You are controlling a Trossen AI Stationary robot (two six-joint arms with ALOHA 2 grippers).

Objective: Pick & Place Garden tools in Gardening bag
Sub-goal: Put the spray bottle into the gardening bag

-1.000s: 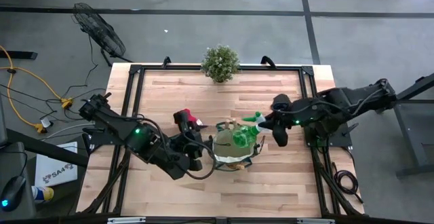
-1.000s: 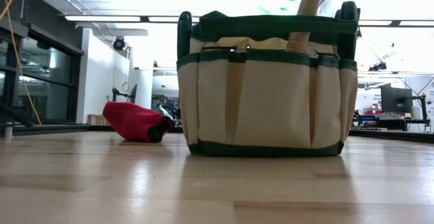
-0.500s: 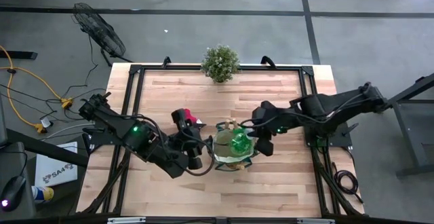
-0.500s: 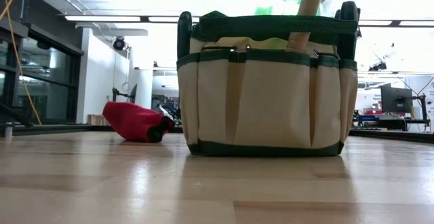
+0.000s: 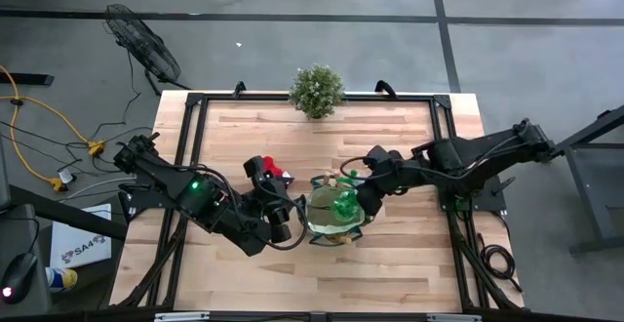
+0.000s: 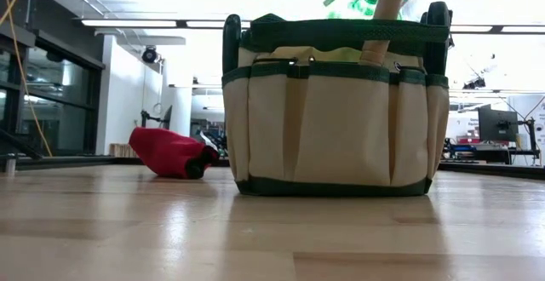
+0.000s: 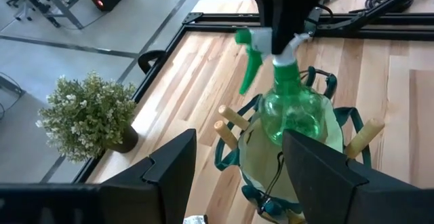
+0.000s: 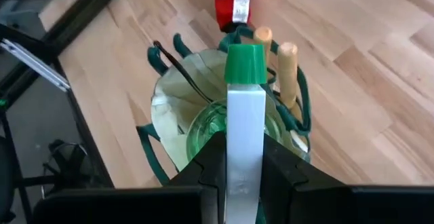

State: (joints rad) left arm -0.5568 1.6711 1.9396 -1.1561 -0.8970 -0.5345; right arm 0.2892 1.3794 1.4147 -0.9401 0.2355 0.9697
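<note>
Right tool (image 7: pixel 283 20): clamping, jaws nearly closed, on the white neck of the green spray bottle (image 7: pixel 293 108), holding it upright directly over the mouth of the gardening bag (image 6: pixel 334 111); bottle body hanging just below this tool, its base at or inside the bag's rim, exact depth impossible to tell

Gardening bag: standing upright on the counter (image 5: pixel 292 263) directly beneath the right tool; carrying wooden tool handles (image 8: pixel 272 54) sticking up along its rim, close beside the bottle

Left tool (image 5: pixel 276 215): hovering just beside the bag, on the side opposite the right tool, fingers (image 7: pixel 169 166) about half open and gripping nothing

Red glove (image 6: pixel 170 152): lying on the counter just past the left tool, close to the bag but not touching it in the low view

Potted plant (image 5: pixel 316 90): sitting at the far counter edge, well apart from both tools

Fan (image 5: pixel 142 45): standing on the floor off the counter, far beyond the left arm
</note>
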